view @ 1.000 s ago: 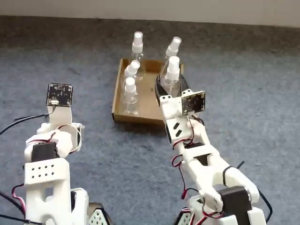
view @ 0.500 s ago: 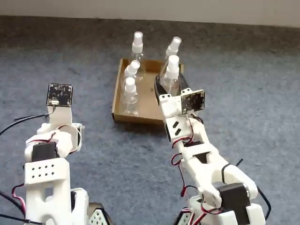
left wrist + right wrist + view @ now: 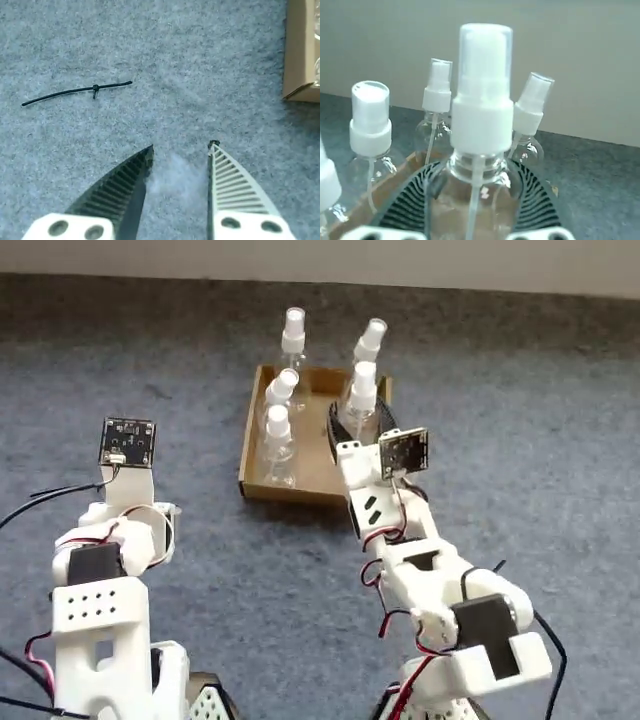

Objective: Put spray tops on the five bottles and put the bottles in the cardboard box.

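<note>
The right claw (image 3: 362, 420) grips an upright, spray-topped bottle (image 3: 481, 125) at the right side of the box (image 3: 252, 440), where another bottle (image 3: 278, 445) stands. The left claw (image 3: 180, 152) hangs well apart, jaws wide, above the grey surface (image 3: 200, 60).

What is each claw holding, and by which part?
The right claw grips a capped bottle around its clear body, just below the neck. The left claw is open and empty.
</note>
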Tool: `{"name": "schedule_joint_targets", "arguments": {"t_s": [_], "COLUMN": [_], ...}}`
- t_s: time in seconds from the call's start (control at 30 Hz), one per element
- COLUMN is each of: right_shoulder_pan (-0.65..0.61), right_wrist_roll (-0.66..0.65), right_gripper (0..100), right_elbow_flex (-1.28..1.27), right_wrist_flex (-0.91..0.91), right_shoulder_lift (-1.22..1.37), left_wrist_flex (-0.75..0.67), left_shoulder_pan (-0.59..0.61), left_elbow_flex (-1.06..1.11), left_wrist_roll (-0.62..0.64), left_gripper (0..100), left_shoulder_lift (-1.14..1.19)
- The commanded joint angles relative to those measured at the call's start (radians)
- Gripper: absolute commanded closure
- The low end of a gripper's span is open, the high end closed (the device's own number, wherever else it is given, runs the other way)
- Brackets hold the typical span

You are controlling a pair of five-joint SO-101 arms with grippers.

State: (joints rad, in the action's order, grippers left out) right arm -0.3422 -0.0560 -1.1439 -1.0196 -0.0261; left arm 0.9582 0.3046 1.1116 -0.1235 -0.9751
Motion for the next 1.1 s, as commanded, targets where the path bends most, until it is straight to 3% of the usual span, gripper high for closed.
{"name": "schedule_joint_targets", "arguments": {"t_s": [0.0,0.6,1.07], "right_shoulder_pan": [-0.010,-0.012,-0.012], "right_wrist_roll": [0.002,0.002,0.002], "right_gripper": [99.5,99.5,99.1], "right_elbow_flex": [0.059,0.124,0.114], "right_wrist_flex": [-0.119,-0.139,-0.140], "right_shoulder_lift": [0.048,0.240,0.251], "left_wrist_flex": [-0.017,-0.017,-0.017], "left_shoulder_pan": [0.005,0.004,0.004], "left_elbow_flex": [-0.004,-0.004,-0.004], "left_wrist_roll": [-0.002,-0.002,-0.002], "left_gripper": [83,83,83], "left_shoulder_lift": [-0.021,-0.021,-0.021]}}
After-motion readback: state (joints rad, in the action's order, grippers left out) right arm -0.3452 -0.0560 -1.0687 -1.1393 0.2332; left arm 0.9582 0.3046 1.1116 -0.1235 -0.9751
